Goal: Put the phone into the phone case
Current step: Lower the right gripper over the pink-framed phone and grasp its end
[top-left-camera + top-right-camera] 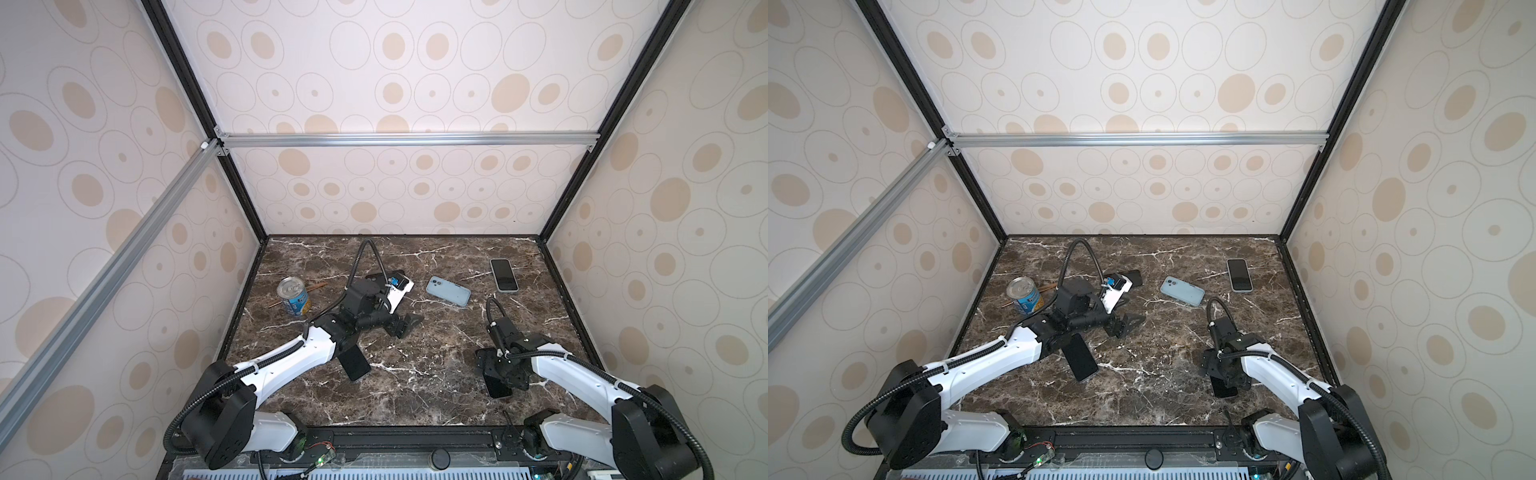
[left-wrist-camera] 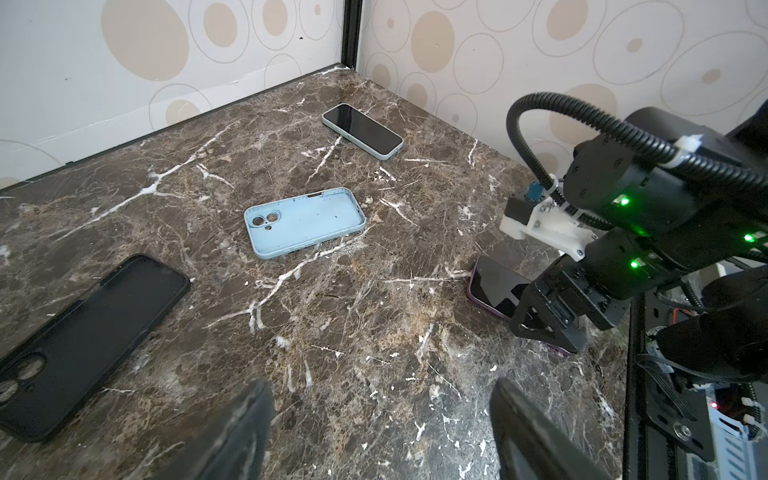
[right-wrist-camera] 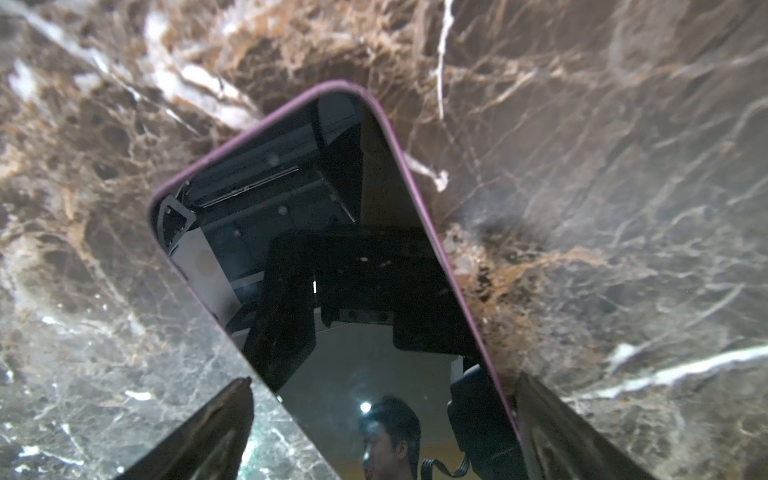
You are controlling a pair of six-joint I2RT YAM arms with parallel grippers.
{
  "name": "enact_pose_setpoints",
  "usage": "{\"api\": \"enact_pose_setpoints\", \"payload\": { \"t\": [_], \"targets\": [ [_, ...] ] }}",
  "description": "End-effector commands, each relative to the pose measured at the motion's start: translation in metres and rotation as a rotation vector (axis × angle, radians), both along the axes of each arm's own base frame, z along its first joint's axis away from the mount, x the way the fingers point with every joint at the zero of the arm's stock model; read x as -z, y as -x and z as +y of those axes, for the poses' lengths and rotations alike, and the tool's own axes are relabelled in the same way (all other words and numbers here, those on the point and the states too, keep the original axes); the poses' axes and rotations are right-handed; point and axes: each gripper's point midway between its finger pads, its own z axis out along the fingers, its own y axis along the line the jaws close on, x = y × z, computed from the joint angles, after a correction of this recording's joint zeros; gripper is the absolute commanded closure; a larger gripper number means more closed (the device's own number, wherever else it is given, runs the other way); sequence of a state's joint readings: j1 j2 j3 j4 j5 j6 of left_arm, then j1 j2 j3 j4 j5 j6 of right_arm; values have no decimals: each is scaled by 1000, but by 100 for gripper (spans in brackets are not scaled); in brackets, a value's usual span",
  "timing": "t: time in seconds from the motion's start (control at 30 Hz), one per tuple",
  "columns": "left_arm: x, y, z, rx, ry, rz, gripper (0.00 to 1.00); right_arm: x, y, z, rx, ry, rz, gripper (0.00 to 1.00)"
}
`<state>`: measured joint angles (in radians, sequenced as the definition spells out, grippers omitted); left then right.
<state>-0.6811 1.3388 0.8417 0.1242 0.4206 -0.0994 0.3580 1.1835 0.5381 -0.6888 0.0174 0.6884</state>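
Observation:
A purple-edged phone (image 3: pixel 332 270) lies screen up on the marble near the front right. My right gripper (image 3: pixel 382 386) hangs open just over it, one finger on each side of its long edges, not closed on it. An empty light blue phone case (image 1: pixel 449 291) lies inside up at mid-table. A phone with a pale blue edge (image 1: pixel 504 275) rests behind it to the right. My left gripper (image 2: pixel 382 390) is open and empty above bare marble, left of the blue case. A black case (image 2: pixel 87 340) and a black phone (image 1: pixel 355 362) lie near the left arm.
A tin can (image 1: pixel 294 296) stands at the left, with a thin wooden stick (image 1: pixel 316 286) behind it. Patterned walls close the table on three sides. The black rail (image 1: pixel 415 436) runs along the front edge.

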Motion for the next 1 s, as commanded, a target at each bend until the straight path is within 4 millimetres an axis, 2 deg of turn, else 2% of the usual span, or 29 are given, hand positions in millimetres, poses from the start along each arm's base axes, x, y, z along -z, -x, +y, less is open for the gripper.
{"api": "enact_pose_setpoints", "payload": {
  "t": [0.0,0.07,0.23,0.43,0.97],
  "targets": [
    [-5,3,-4,16,1,-10,18,8,16,9,3,-63,75,1],
    [-6,4,-3,16,2,-9,18,8,18,13,5,-87,85,0],
    [-9,5,-3,20,14,-13,18,7,22,26,6,-165,102,7],
    [-6,4,-4,20,11,-5,19,7,26,21,2,-138,101,13],
    [-5,5,-6,25,12,10,19,10,20,13,-51,47,125,15]
  ]
}}
